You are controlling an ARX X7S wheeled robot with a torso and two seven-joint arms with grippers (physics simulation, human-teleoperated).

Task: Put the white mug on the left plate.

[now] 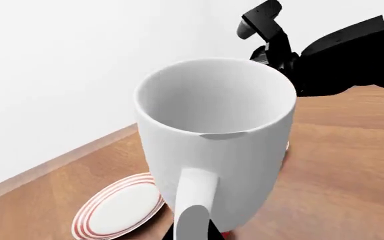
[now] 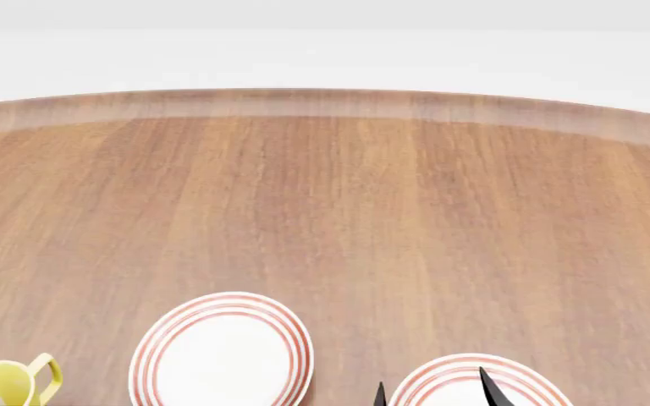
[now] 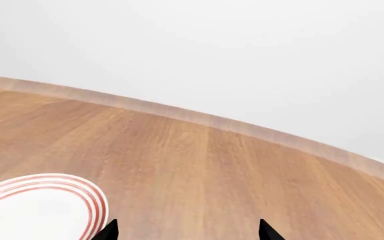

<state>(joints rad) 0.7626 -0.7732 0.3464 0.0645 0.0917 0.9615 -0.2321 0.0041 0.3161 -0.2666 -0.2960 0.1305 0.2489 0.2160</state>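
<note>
Where the left wrist camera looks out, one tall white mug [image 1: 215, 135] fills the view, upright, handle toward the camera, above the wooden worktop [image 2: 337, 211]. The left end effector grasps it. Two red-ringed plates lie on the worktop in the head view: the left plate [image 2: 221, 353] and a second plate [image 2: 477, 386] beside it, apart. One small yellow-handled mug [image 2: 11, 383] stands just left of the left plate. Two black fingertips [image 3: 267, 231] of the right end effector [image 3: 188, 232] stand spread, released, over the worktop.
</note>
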